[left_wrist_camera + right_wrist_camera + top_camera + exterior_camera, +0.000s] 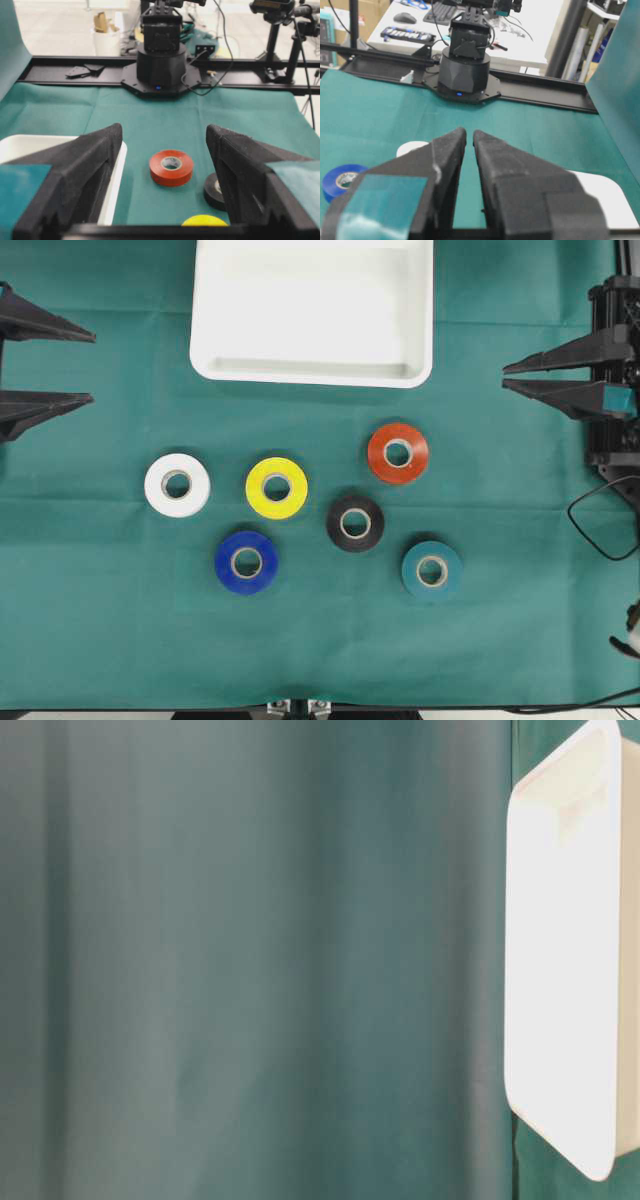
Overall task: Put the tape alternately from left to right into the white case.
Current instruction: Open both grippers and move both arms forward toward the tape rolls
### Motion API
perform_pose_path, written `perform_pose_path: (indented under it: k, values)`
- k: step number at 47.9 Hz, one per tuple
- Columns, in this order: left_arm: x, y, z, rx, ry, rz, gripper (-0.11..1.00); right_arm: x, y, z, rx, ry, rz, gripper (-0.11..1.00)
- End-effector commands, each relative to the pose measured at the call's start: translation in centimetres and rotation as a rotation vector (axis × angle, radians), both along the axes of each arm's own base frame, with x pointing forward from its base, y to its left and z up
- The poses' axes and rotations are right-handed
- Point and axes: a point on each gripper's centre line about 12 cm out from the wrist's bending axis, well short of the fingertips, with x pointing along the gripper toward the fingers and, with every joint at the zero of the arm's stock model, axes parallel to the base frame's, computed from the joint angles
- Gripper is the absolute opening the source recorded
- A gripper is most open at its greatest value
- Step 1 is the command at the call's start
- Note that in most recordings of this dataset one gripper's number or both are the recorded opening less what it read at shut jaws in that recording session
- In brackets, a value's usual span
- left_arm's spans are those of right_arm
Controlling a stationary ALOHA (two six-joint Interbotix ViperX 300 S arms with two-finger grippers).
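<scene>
Starting at the fingers, we find the left gripper (92,367) with its fingers (82,170) apart and empty at the left edge of the green-covered desk (100,620), while the right gripper (505,376) at the right edge has its fingers (445,155) nearly together, only a thin slit between them, holding nothing. Between the arms we see six tape rolls lying flat and apart: white roll (177,484), yellow roll (277,487), blue roll (246,562), black roll (355,523), red roll (398,453) and teal roll (432,569). Beyond them, at the top middle of the overhead view, we see the white case (312,370), holding no rolls.
</scene>
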Motion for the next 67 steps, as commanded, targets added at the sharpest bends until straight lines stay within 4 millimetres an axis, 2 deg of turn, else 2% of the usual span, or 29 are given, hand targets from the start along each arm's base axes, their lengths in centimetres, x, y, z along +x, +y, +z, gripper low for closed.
perform_pose_path:
  k: [1, 3, 6, 10, 15, 34, 41, 46, 53, 57, 67]
  values:
    - [0.1, -0.4, 0.3, -0.024, -0.014, -0.019, 0.24, 0.2, -0.1, 0.6, 0.004, -0.017, -0.006, 0.24]
    - [0.1, -0.5, 0.3, -0.027, -0.014, -0.024, 0.23, 0.2, -0.1, 0.4, 0.008, -0.008, -0.006, 0.22]
    - [0.2, -0.7, 0.4, -0.030, -0.013, -0.034, 0.09, 0.3, -0.2, 0.1, 0.015, 0.006, -0.007, 0.09]
    - [0.2, -1.0, 0.5, -0.031, -0.016, -0.051, -0.03, 0.3, -0.2, -0.1, 0.022, 0.020, -0.007, -0.02]
    - [0.2, -1.2, 0.5, -0.031, -0.016, -0.059, -0.10, 0.4, -0.2, -0.2, 0.025, 0.024, -0.007, -0.02]
    - [0.3, -1.2, 0.1, -0.035, -0.001, -0.060, -0.10, 0.6, -0.2, -0.3, 0.028, 0.037, -0.008, -0.02]
    - [0.3, -1.2, -0.3, -0.031, 0.010, -0.058, 0.02, 0.7, -0.2, -0.4, 0.028, 0.041, -0.007, -0.02]
    - [0.2, -1.2, -0.4, -0.025, 0.015, -0.059, 0.21, 0.8, -0.2, -0.5, 0.031, 0.046, -0.009, 0.12]
    - [0.2, -1.2, -0.7, -0.026, 0.024, -0.057, 0.60, 1.1, -0.3, -0.7, 0.043, 0.062, -0.012, 0.51]
    - [0.2, -1.2, -0.8, -0.029, 0.031, -0.058, 0.61, 1.4, -0.3, -0.8, 0.054, 0.072, -0.015, 0.74]
    - [0.3, -1.2, -1.0, -0.030, 0.074, -0.058, 0.61, 2.0, -0.4, -1.0, 0.071, 0.099, -0.015, 0.74]
